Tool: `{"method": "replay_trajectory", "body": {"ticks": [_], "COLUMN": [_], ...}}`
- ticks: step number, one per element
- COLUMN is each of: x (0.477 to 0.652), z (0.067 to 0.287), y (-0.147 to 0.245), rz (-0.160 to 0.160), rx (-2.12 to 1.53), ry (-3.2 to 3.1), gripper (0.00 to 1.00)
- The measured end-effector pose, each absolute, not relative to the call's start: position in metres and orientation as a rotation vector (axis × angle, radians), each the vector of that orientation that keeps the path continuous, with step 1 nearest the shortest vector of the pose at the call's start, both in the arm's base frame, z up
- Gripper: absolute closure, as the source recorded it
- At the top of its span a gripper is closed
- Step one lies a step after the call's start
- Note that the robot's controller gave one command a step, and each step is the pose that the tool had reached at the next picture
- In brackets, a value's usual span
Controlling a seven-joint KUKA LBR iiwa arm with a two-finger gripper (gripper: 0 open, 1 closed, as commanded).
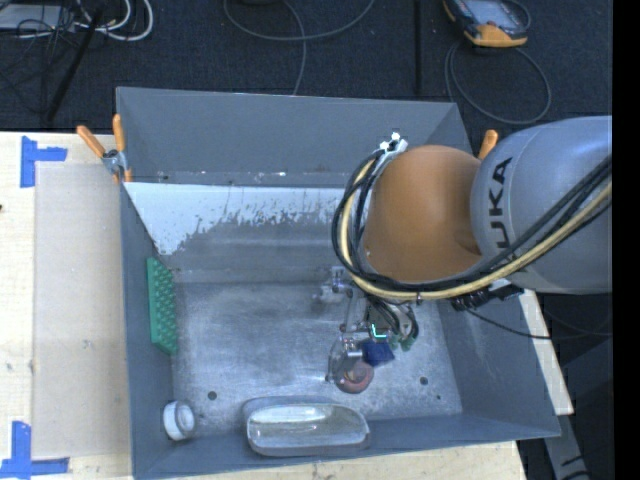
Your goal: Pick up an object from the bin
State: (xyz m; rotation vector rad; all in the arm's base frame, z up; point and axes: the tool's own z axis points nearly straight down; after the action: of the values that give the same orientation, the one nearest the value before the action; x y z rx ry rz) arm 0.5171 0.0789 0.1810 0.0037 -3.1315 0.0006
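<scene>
My gripper (349, 352) hangs low over the middle of the bin floor, right of centre, under the orange wrist cover. A small round reddish-brown thing (353, 378) lies right at its lower tip, with a small blue piece (378, 352) beside it on the right. Whether the gripper holds either one I cannot tell. A clear oblong plastic thing (305, 426) lies just in front of it, against the bin's near wall.
A green bristled brush (161, 304) lies along the left wall. A small grey-white round cap (179, 419) sits in the near left corner. The arm and its cables cover the right side of the bin.
</scene>
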Motion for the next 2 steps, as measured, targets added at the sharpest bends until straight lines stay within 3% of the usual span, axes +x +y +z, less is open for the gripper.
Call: {"method": "replay_trajectory", "body": {"ticks": [1,2], "x": [0.501,0.498], "z": [0.069,0.101], "y": [0.000,-0.004], "rz": [-0.002,0.000], "rx": [0.298,0.344], "ry": [-3.129,-3.124], "gripper": [0.00,0.00]}}
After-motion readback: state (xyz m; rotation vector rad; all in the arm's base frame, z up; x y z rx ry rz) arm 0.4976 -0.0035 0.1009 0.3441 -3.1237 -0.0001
